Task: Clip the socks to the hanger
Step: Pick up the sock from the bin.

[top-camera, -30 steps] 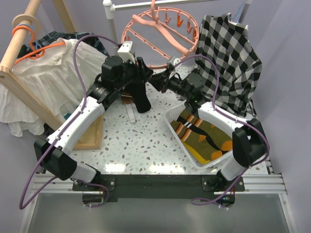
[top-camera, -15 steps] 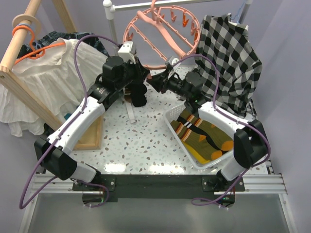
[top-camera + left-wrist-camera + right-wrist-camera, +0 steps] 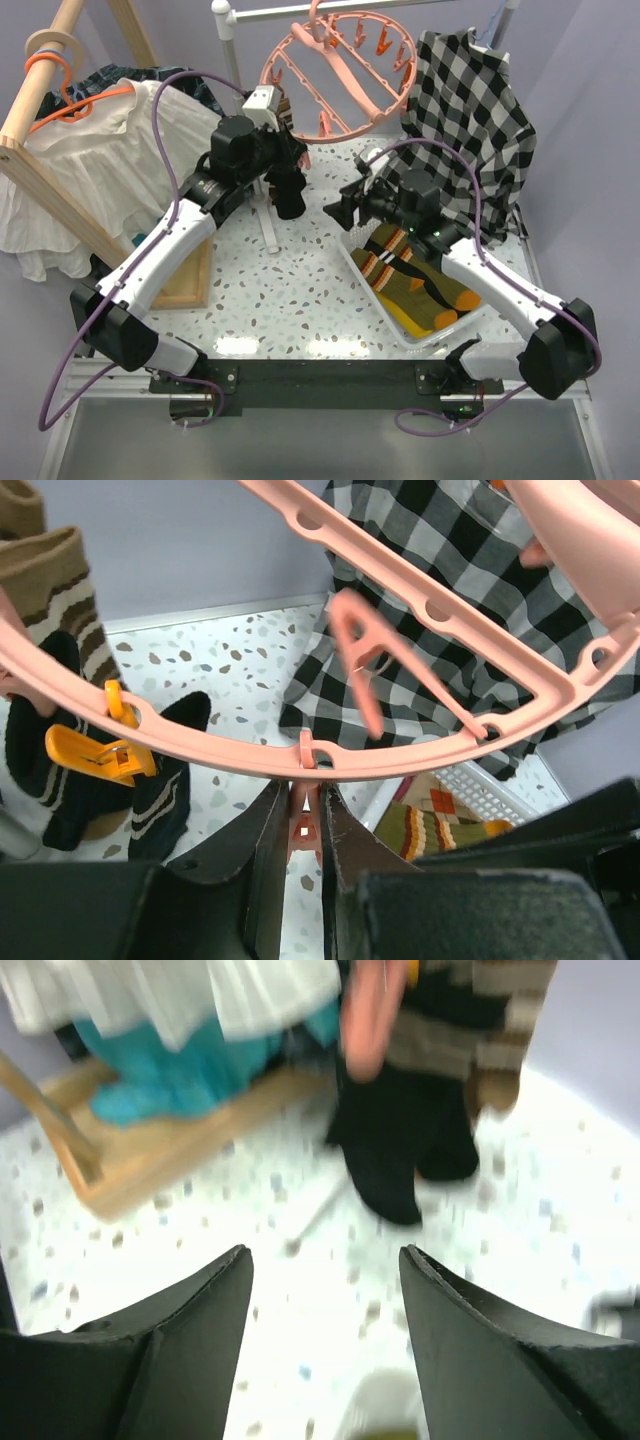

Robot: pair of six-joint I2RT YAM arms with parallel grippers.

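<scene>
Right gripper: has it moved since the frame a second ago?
Yes. The right gripper has pulled back from the pink hanger toward the arm bases, ending beside the white basket's far corner, jaws open.

Light falls bright and even from above in the top view. The table (image 3: 300,290) carries only faint, soft shadows beside my arms and two pale glare patches near its front edge. In my left wrist view the hanger (image 3: 400,760) and the clip (image 3: 303,830) at my left claw (image 3: 302,798) are fairly sharp, though the ring bows with the lens and the claw's fingers sit in dark shade. My right wrist view is smeared throughout: the black sock (image 3: 385,1160) is fuzzy, the white blouse (image 3: 200,990) is washed out, and my right claw (image 3: 325,1260) is a dark outline.
</scene>
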